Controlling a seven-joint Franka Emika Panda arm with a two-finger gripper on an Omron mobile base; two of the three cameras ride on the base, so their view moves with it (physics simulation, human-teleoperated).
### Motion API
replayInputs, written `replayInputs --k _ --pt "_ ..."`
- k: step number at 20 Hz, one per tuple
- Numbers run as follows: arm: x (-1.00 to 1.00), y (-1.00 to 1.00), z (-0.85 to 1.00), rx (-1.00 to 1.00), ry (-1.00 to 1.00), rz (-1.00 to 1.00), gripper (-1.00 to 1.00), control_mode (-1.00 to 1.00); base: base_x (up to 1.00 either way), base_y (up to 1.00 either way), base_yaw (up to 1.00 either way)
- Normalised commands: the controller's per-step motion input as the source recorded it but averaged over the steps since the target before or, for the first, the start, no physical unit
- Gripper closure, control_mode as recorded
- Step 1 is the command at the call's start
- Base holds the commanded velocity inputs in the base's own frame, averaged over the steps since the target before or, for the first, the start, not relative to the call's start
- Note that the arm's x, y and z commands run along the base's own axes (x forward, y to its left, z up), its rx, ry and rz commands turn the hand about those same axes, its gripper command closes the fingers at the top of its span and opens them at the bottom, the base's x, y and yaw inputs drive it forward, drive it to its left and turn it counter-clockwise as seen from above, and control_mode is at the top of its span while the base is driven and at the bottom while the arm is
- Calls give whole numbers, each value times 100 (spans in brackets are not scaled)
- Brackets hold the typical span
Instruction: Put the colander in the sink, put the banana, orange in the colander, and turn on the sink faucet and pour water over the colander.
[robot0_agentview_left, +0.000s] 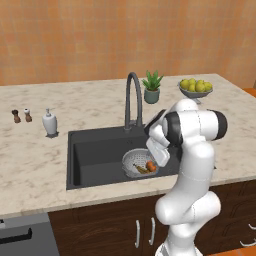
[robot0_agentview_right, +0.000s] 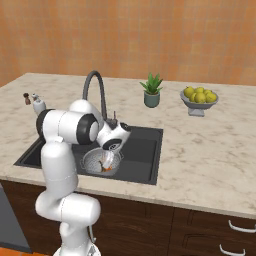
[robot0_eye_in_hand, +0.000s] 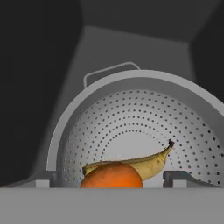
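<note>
The silvery perforated colander (robot0_eye_in_hand: 131, 113) sits in the black sink (robot0_agentview_left: 95, 150), toward its front right (robot0_agentview_left: 131, 159). Inside it lie the orange (robot0_eye_in_hand: 111, 177) and the curved yellow banana (robot0_eye_in_hand: 151, 162), side by side; both also show as small spots in the left base view, orange (robot0_agentview_left: 151, 165) and banana (robot0_agentview_left: 141, 169). My gripper (robot0_eye_in_hand: 109, 180) hangs just above the colander, open, its fingertips (robot0_eye_in_hand: 177, 177) wide apart on either side of the orange and clear of it. The dark gooseneck faucet (robot0_agentview_left: 131, 97) stands behind the basin, and I see no water running.
A white soap dispenser (robot0_agentview_left: 49, 122) stands left of the sink, two small shakers (robot0_agentview_left: 21, 115) farther left. A potted plant (robot0_agentview_left: 152, 87) and a footed bowl of yellow-green fruit (robot0_agentview_left: 195, 89) sit at the back right. My arm (robot0_agentview_left: 192, 150) leans over the sink's right front.
</note>
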Motion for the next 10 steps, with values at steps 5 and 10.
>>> replayInputs --k 5,10 --pt "-2 -4 4 10 -20 2 -100 -100 0 0 0" --pt "-25 -24 74 25 -38 0 -100 -100 0 0 0"
